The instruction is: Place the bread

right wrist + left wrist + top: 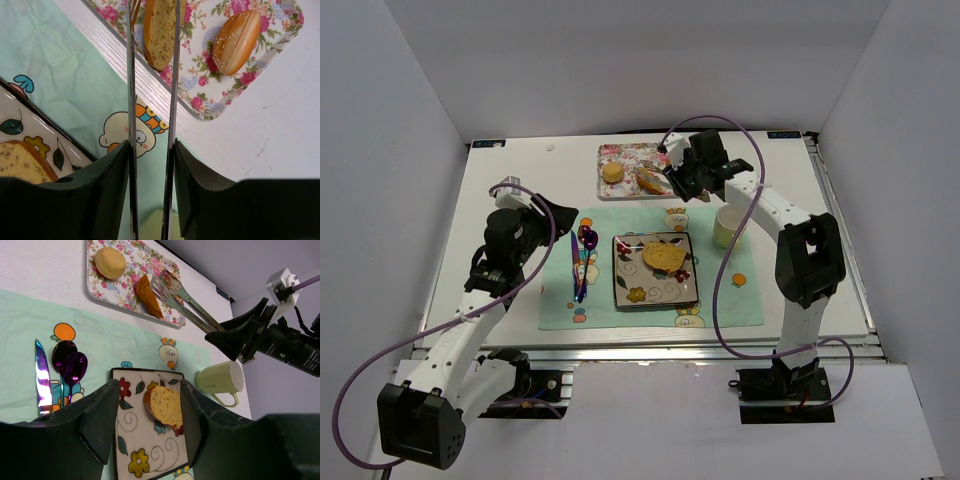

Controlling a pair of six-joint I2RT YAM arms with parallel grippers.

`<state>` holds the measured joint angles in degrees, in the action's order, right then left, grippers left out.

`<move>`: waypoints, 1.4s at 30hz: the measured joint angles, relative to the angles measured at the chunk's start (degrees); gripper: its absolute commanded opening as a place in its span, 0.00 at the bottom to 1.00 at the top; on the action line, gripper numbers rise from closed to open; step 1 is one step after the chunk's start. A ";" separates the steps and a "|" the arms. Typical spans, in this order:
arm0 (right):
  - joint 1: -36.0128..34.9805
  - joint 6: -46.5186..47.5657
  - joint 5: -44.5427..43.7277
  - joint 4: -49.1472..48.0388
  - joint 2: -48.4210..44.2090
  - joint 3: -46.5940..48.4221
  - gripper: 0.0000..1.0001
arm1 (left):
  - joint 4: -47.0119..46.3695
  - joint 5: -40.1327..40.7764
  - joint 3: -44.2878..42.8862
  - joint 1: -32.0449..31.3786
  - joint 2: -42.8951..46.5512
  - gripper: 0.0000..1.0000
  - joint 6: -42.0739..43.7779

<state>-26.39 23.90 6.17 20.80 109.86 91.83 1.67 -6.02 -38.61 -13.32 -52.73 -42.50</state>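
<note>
Bread, first slice (663, 257): lies flat on the square plate (650, 292), toward its 12 o'clock edge.

Second slice (159, 30): on the floral tray (625, 155), at 12 o'clock of the plate, between the two arms of the tongs (131, 75). I cannot tell whether the arms pinch it or only straddle it.

Right claw (150, 165): closed narrowly on the tong handles, nothing else held.

Left claw (147, 415): part open, empty, hovering at 9 o'clock of the plate, near the cutlery (580, 262).

Hazards, as judged:
- Smooth metal arms on a flat slice: a weak squeeze lets it slip mid-carry onto the placemat (720, 300).
- Long tongs may pivot within the claw and miss the plate.
- The sesame roll (236, 35) near the slice may be nudged.
- The cup (728, 227), at 2 o'clock of the plate, stands close to the carry path and may tip.
- A release over the first slice stacks the two.
</note>
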 measured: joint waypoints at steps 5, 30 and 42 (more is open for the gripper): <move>0.00 -0.44 -0.55 0.00 0.26 0.00 0.44 | 0.04 0.00 0.00 0.00 -0.02 0.61 0.00; -0.15 -1.25 2.25 1.90 -0.02 -0.48 0.11 | 0.07 0.00 0.00 0.00 -0.59 0.61 0.02; -0.70 3.26 14.82 7.91 -26.40 -18.88 0.12 | 0.00 0.07 0.00 0.00 0.00 0.61 -0.02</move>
<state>-27.09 27.16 20.99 28.71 83.46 72.95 1.67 -5.96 -38.61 -13.32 -52.73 -42.52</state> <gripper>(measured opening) 0.238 0.612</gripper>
